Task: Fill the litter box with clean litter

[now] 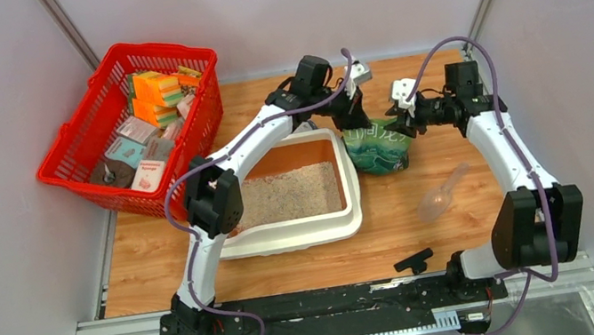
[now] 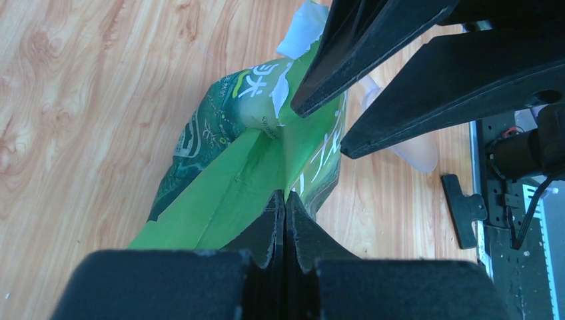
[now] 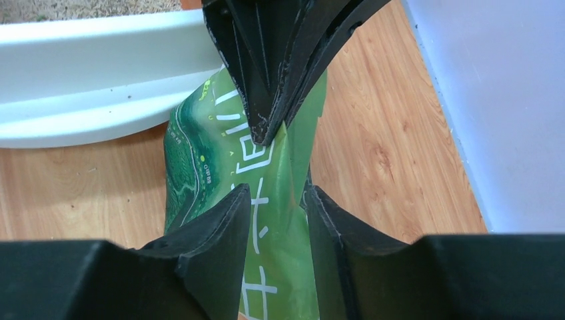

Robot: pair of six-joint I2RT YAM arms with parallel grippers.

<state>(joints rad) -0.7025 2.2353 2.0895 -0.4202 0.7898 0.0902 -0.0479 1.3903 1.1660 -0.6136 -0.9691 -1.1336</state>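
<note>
The cream-white litter box [image 1: 349, 179] sits mid-table with pale clean litter [image 1: 290, 194] spread over its floor. Its rim [image 3: 100, 100] and some of the litter [image 3: 66, 8] show in the right wrist view. A dark green printed bag [image 1: 378, 147] stands upright just right of the box. My left gripper [image 1: 355, 118] is shut on the bag's top edge [image 2: 253, 167], its fingertips [image 2: 285, 200] pinching the green film. My right gripper [image 1: 396, 127] reaches in from the right; its jaws [image 3: 276, 200] are closing around the bag's upper part [image 3: 280, 227], still open.
A clear plastic scoop [image 1: 444, 192] lies on the wood right of the box. A black clip [image 1: 414, 261] lies near the front rail. A red mesh basket [image 1: 134, 130] of packets stands at the back left. Grey walls close in on both sides.
</note>
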